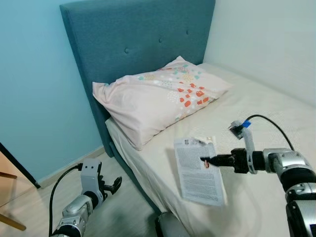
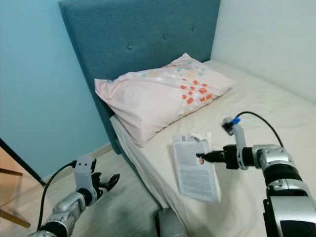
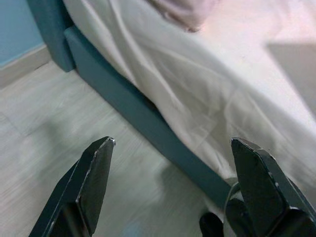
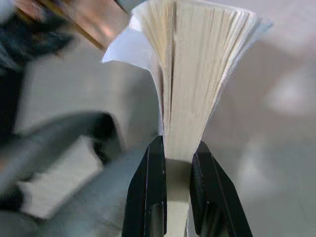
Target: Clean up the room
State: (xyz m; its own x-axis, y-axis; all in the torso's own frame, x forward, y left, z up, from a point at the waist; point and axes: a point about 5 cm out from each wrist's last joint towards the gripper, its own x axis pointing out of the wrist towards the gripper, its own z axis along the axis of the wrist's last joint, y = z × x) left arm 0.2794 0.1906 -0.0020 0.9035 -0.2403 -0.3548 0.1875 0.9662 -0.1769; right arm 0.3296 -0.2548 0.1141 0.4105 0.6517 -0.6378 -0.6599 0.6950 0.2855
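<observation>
- Holding the book (image 1: pixel 198 170) in my right gripper (image 1: pixel 206 160): my fingers are clamped on its page edge, and my right wrist view shows the pages (image 4: pixel 190 79) fanning out above the pinch
- The book hangs just above the sheet (image 1: pixel 256 118), tilted, its lower corner near the side edge of the bed (image 1: pixel 148 182); whether that corner touches the sheet I cannot tell
- So the pick-up looks done to me, and what is left is carrying the book off the bed and setting it down somewhere proper; no shelf or table for it is in view, so I judge the task to be at an early-to-middle stage
- The small crumpled white bit at the book's top edge is the book's own curled cover and pages, not another thing to clear
- The pillow (image 1: pixel 158 96) lies against the headboard (image 1: pixel 133 34) and looks in place
- My left gripper (image 1: pixel 109 186) is low beside the bed over the floor (image 3: pixel 74 123), fingers (image 3: pixel 96 182) spread wide with nothing between them
- Room to move: the wall (image 1: pixel 29 89) on my left and the headboard close off the front, and the bed frame (image 3: pixel 128 103) runs close by my left gripper
- The floor strip between bed and wall is narrow, so backing away seems the freer way out
- My pinch is on one edge only, so the book could swing or slip if I turn quickly
</observation>
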